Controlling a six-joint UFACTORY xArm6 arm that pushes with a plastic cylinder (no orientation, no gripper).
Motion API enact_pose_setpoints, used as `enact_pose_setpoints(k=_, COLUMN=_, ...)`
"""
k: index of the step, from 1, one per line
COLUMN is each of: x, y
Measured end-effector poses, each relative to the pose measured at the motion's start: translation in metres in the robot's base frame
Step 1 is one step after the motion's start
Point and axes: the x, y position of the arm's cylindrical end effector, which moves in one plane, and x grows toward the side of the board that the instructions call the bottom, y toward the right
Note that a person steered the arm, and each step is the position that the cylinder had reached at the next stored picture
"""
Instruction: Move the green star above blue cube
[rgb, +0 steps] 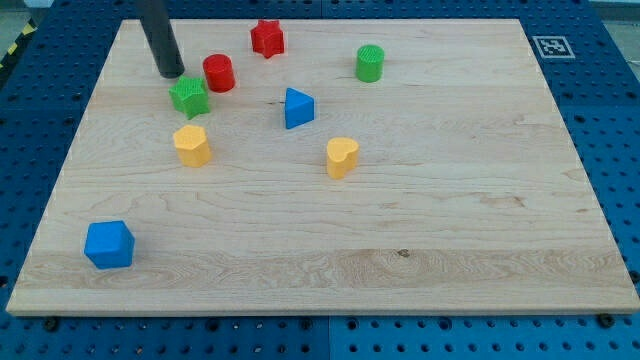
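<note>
The green star (189, 96) lies in the upper left part of the wooden board (450, 220). The blue cube (109, 245) sits near the board's lower left corner, far below the star. My tip (172, 74) is just above and to the left of the green star, close to it, with a small gap showing. The dark rod runs up out of the view's top.
A red cylinder (219, 73) stands just right of and above the green star. A yellow block (192, 145) lies below the star. A red star (267, 38), green cylinder (370, 63), blue triangle (298, 108) and yellow heart (341, 157) lie further right.
</note>
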Motion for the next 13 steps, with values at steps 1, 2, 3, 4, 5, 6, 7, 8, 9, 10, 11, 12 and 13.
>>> enact_pose_setpoints(k=1, x=0.007, y=0.019)
enact_pose_setpoints(k=2, x=0.02, y=0.035)
enact_pose_setpoints(k=3, x=0.025, y=0.035)
enact_pose_setpoints(k=4, x=0.037, y=0.035)
enact_pose_setpoints(k=5, x=0.054, y=0.035)
enact_pose_setpoints(k=6, x=0.071, y=0.035)
enact_pose_setpoints(k=7, x=0.087, y=0.035)
enact_pose_setpoints(k=8, x=0.102, y=0.035)
enact_pose_setpoints(k=9, x=0.115, y=0.026)
enact_pose_setpoints(k=10, x=0.117, y=0.014)
enact_pose_setpoints(k=11, x=0.115, y=0.014)
enact_pose_setpoints(k=12, x=0.111, y=0.014)
enact_pose_setpoints(k=13, x=0.111, y=0.011)
